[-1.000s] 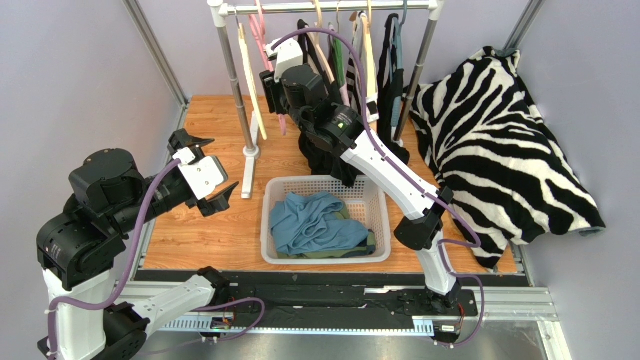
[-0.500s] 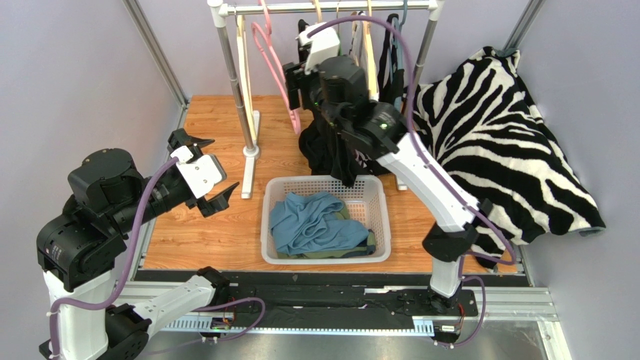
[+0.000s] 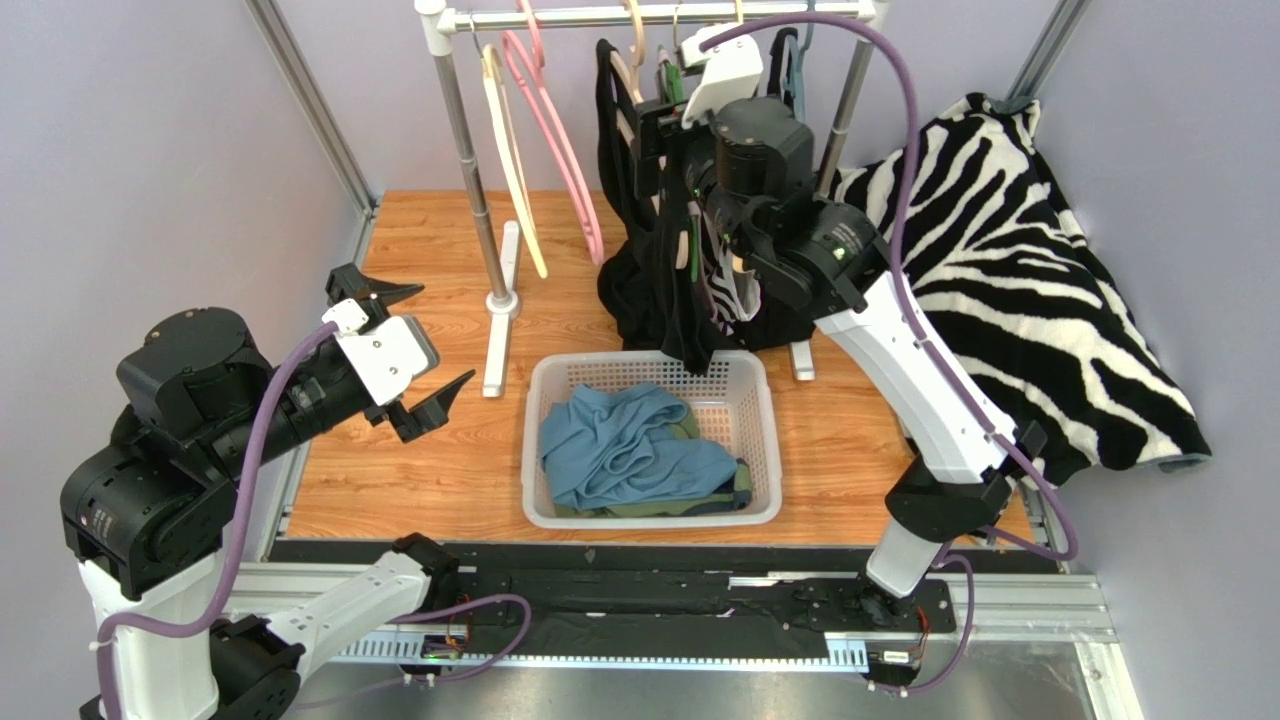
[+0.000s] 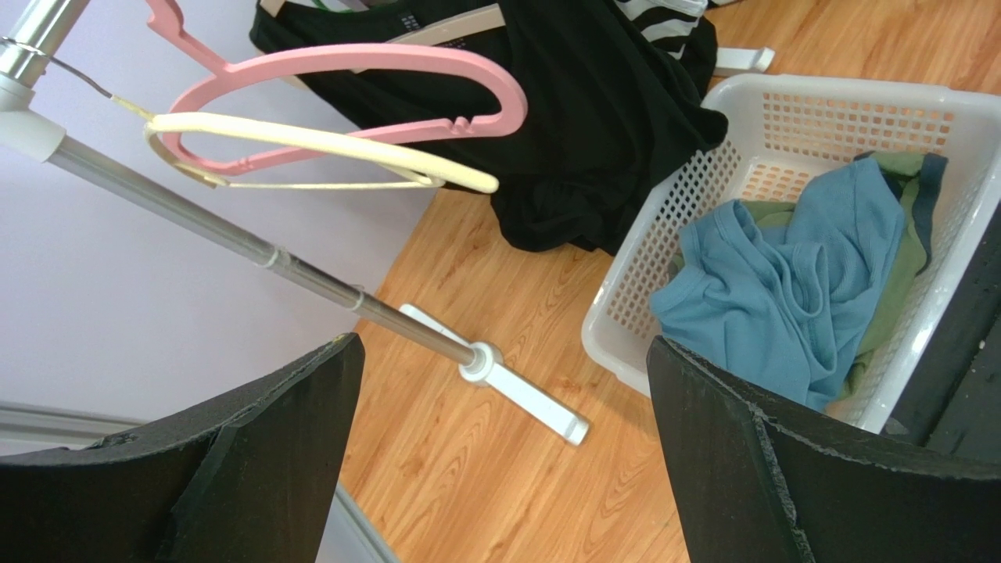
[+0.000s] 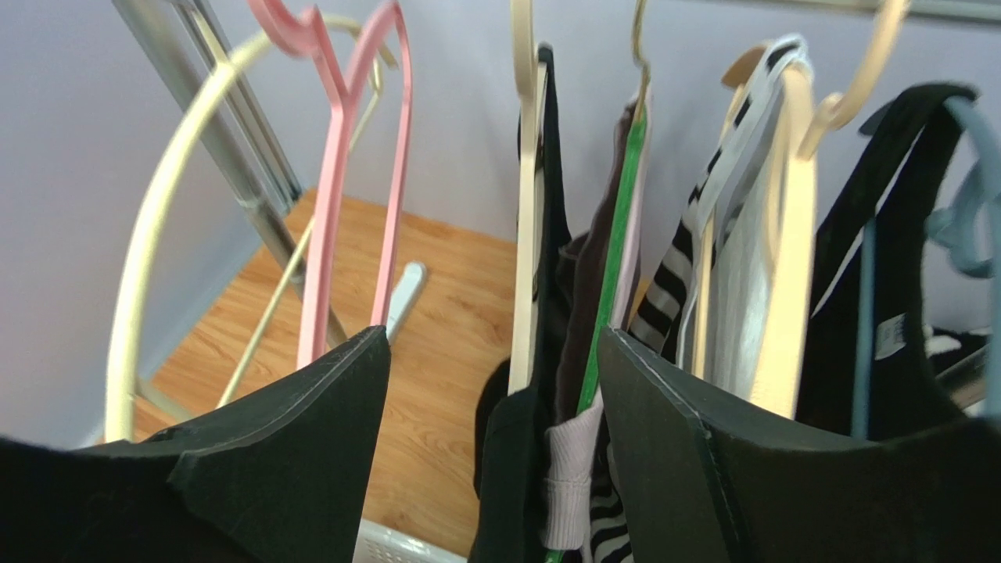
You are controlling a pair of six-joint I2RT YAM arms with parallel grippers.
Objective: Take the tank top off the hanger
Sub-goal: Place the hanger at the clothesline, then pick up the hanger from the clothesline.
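Several garments hang from the rail (image 3: 661,15). A black one (image 5: 535,235) is on a cream hanger (image 5: 524,199). A dark one is on a green hanger (image 5: 613,258), and a striped one (image 5: 676,282) hangs beside it. A black one with narrow straps (image 5: 905,223), on a blue hanger (image 5: 867,305), looks like the tank top. My right gripper (image 5: 494,340) is open in front of the cream and green hangers, gripping nothing. In the top view it (image 3: 672,158) sits among the hung clothes. My left gripper (image 3: 446,330) is wide open and empty, above the floor at the left (image 4: 503,343).
A white basket (image 3: 654,515) with blue and green clothes stands on the wooden floor below the rail. Bare pink (image 3: 553,135) and cream (image 3: 504,143) hangers hang at the rail's left end, near the rack post (image 3: 478,195). A zebra-print blanket (image 3: 1022,285) lies at the right.
My right arm has moved right along the rail, from the bare hangers to the hung clothes, and its jaws have opened wider. The pink hanger swung. The left arm shifted only slightly.
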